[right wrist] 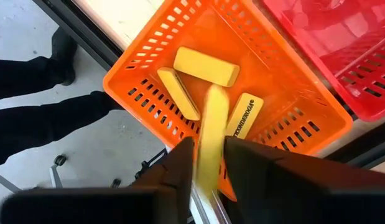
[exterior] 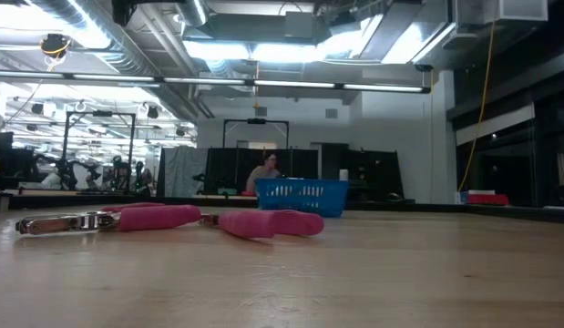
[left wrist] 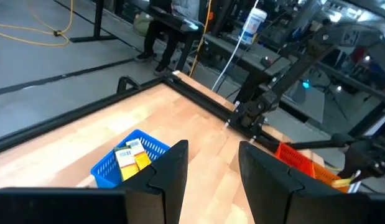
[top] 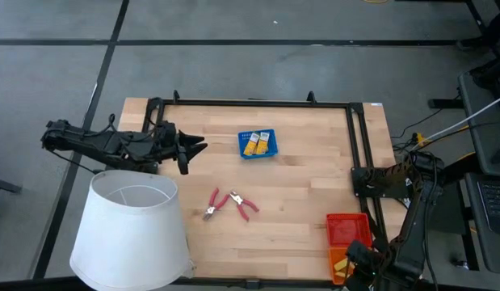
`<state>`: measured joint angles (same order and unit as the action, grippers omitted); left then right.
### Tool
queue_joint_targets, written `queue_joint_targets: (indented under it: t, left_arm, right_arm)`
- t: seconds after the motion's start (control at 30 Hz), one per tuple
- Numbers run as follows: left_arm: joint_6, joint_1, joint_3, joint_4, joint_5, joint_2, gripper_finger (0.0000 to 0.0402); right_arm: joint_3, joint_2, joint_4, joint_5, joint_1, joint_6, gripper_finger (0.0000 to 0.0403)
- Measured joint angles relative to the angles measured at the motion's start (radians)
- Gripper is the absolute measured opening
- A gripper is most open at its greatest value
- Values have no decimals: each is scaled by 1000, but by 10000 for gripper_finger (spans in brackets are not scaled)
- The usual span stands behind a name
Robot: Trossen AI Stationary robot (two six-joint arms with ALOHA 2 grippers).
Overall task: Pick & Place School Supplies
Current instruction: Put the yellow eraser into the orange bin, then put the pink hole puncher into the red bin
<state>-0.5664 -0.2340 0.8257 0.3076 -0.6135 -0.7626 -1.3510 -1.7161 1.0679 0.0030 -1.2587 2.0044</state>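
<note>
Two red-handled pliers (top: pixel 216 204) (top: pixel 244 205) lie flat on the wood near the table's middle and also show in the low view (exterior: pixel 108 219) (exterior: pixel 263 223). Flat yellow packs (top: pixel 258 144) lie in the blue tray (top: pixel 243 152). My left gripper (top: pixel 193 149) (left wrist: pixel 214 168) is open, hovering left of the blue tray. My right gripper (right wrist: pixel 209 168) hangs over the orange tray (right wrist: pixel 292 99) at the near right corner, fingers apart. A blurred yellow block (right wrist: pixel 211 124) shows between them. Three yellow blocks (right wrist: pixel 204 65) (right wrist: pixel 178 93) (right wrist: pixel 244 115) lie on the tray floor. My right gripper points down over the orange tray with the blurred yellow block (right wrist: pixel 209 149) upright in the gap between its fingers. I cannot tell whether the fingers touch it.
A red tray (top: pixel 348 229) sits just beyond the orange one. A big white lampshade (top: pixel 132 230) stands at the near left corner. A black frame rail (top: pixel 258 103) runs along the table's far and right edges. A person's dark legs (right wrist: pixel 30 81) stand on the floor by the near right corner.
</note>
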Motion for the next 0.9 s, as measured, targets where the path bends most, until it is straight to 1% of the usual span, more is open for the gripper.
queue_joint_targets:
  t: [0.07, 0.17, 0.3, 0.4, 0.47, 0.53, 0.67, 0.73, 0.83, 0.9]
  left_arm:
    - [0, 0, 0, 5, 5, -4, 139]
    - [-5, 0, 0, 2, 5, -10, 139]
    - [-7, 0, 0, 0, 10, -15, 139]
    - [-7, 0, 0, 3, 23, -18, 139]
    - [-7, 0, 0, 1, 32, -22, 139]
    - [-7, 0, 0, 6, 59, -28, 139]
    - [11, 0, -1, 14, 172, -52, 139]
    - [7, 2, 0, 14, 207, -73, 139]
    - [-13, 23, 0, 33, 263, -114, 139]
    - [-21, 50, -1, 49, 322, -142, 139]
  right_arm:
    - [0, 0, 0, 0, 0, 0, 123]
    - [0, 0, 0, 0, 0, 0, 137]
    - [0, 0, -2, 12, 0, 1, 135]
    - [0, 0, -13, 57, 4, 0, 127]
    - [-2, -1, -41, 114, 15, 6, 122]
    - [-9, -2, -45, 194, 37, 3, 119]
    - [-30, 4, -61, 382, 101, -32, 116]
    - [-32, 25, -59, 464, 144, -58, 116]
    - [-32, 73, -56, 567, 227, -149, 116]
    - [-33, 108, -60, 599, 299, -252, 116]
